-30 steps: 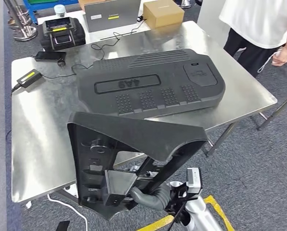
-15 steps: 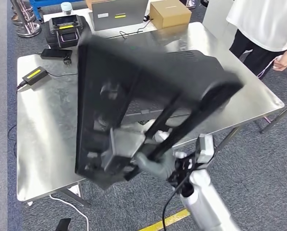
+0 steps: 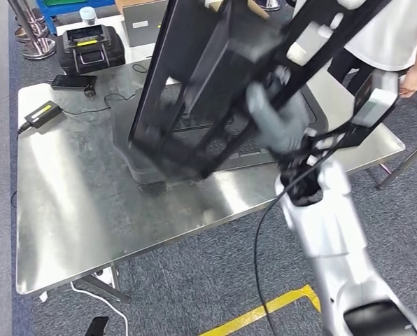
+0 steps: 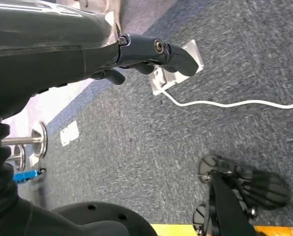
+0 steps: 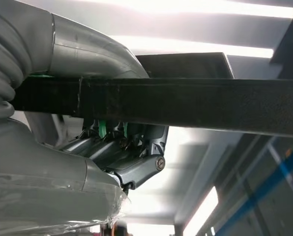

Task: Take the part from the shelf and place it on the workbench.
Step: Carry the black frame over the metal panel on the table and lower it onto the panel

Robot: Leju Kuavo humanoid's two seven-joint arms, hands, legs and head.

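The robot's right hand grips a large black plastic frame — the part — and holds it steeply tilted above the steel workbench. In the head view the frame's lower edge hangs over the middle of the bench, just above a flat dark cover that lies across the bench's centre; whether the two touch cannot be told through the motion blur. The frame's upper end rises past the far edge of the bench and out of the picture. The right wrist view shows that hand's fingers closed around a black bar of the frame, the thumb on the other side of it.

The left hand hangs low over grey carpet, its dark fingers loosely curled with nothing in them — whether they count as closed or apart cannot be told from this angle. A white power strip and its cable lie on the floor below it.

At the bench's far left corner sit a black case with a yellow label and a small black adapter near the left edge. A person in a white shirt stands beyond the right corner.
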